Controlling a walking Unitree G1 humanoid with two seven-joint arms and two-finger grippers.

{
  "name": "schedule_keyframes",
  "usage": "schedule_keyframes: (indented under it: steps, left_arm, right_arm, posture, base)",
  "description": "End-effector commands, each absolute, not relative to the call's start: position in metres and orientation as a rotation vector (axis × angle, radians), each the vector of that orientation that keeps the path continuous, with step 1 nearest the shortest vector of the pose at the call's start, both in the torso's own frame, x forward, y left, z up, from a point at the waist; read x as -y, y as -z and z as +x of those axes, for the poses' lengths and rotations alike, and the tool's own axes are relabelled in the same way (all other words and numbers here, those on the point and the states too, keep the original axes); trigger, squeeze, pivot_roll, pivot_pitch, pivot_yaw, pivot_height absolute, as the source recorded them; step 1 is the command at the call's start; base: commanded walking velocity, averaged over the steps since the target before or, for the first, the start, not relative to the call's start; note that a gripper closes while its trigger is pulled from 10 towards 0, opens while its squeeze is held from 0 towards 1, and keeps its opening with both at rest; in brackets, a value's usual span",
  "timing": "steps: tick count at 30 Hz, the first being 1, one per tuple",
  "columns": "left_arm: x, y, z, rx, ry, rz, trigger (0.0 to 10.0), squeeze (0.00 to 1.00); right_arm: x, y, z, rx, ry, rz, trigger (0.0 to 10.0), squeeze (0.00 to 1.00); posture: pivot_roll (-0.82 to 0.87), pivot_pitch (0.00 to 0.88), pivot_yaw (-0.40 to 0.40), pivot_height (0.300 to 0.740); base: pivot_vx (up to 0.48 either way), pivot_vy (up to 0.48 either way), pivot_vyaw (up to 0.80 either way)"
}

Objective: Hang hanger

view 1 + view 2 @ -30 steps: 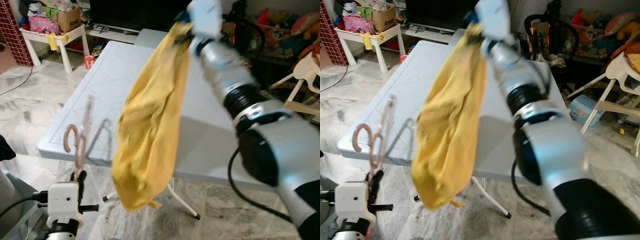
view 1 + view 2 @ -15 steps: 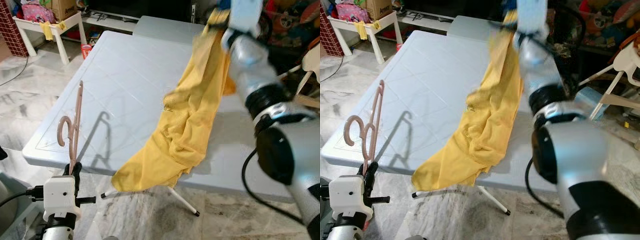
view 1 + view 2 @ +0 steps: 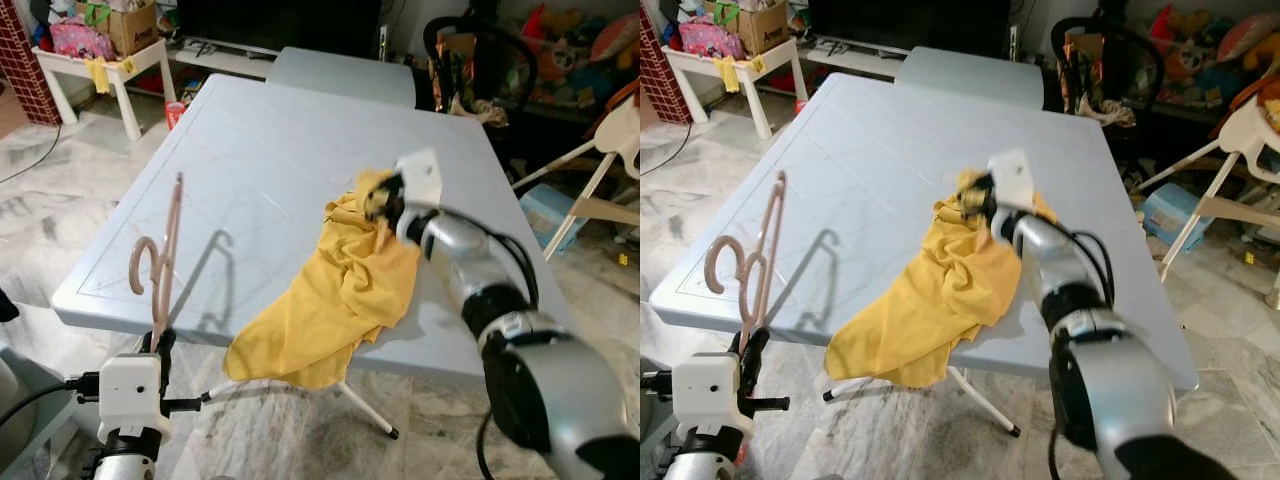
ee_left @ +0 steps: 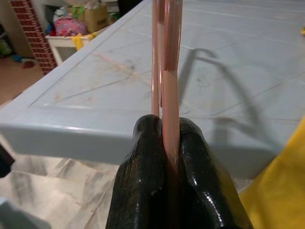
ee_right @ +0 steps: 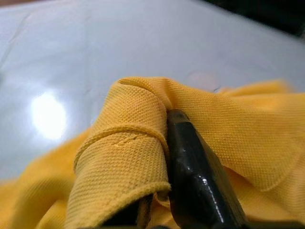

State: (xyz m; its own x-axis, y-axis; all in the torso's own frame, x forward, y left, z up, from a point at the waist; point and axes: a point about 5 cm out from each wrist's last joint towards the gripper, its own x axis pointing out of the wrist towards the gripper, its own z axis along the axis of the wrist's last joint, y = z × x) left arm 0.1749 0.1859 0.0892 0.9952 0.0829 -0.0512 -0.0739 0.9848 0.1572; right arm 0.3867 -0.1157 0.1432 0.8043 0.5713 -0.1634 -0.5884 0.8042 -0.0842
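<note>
A cluttered living room lies around me: marble floor, a small white side table with boxes and a pink bag at the far left, a black chair and toys beyond the far edge, and a white high chair off to the right. In front of me stands a pale grey folding tabletop.

My right gripper is down at the tabletop near its middle, and its fingers are clenched on a fold of a yellow shirt. In the right wrist view the knit cloth wraps over and around one black finger, with the bare tabletop behind it. The shirt lies crumpled on the surface from my gripper toward me, and its lower end droops over the near edge, above the table's white legs.

My left gripper is low at the near left, below the table's edge, its fingers pressed tight on the pink hanger. The hanger stands upright from my grasp, seen nearly edge-on, with its hook curling to my left. It casts a shadow on the tabletop just beside it. The hanger and the shirt are apart.
</note>
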Motion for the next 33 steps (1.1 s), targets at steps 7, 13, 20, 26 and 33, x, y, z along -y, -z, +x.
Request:
schedule_keyframes:
  steps: [7,13,20,26,33]
  left_arm:
    - [-0.179,-0.084,0.183,-0.082,-0.031,0.14,10.0,0.0]
    - [-0.177,-0.083,0.186,-0.081,-0.014,0.134,10.0,0.0]
    - [-0.17,-0.081,0.184,-0.1,0.067,0.081,10.0,0.0]
    - [-0.167,-0.078,0.185,-0.113,0.119,0.068,10.0,0.0]
    - [-0.168,-0.079,0.189,-0.108,0.117,0.08,10.0,0.0]
  right_arm:
    - [0.116,-0.143,0.376,-0.119,-0.783,-0.295,10.0,1.0]
    - [0.123,-0.149,0.373,-0.063,-0.803,-0.505,10.0,1.0]
    - [0.14,-0.15,0.377,-0.06,-0.686,-0.639,10.0,1.0]
    - [0.152,-0.146,0.374,-0.05,-0.657,-0.772,10.0,1.0]
    - [0.168,-0.147,0.373,-0.081,-0.678,-0.912,10.0,1.0]
  posture:
    - [0.09,0.007,-0.084,0.74]
    - [0.08,0.001,-0.083,0.74]
    - [0.08,0.0,-0.082,0.74]
    - [0.08,0.0,-0.077,0.74]
    - [0.06,0.0,-0.068,0.74]
  base:
    - [0.0,0.0,0.0]
    - [0.0,0.0,0.0]
    - [0.0,0.0,0.0]
    - [0.0,0.0,0.0]
    - [0.0,0.0,0.0]
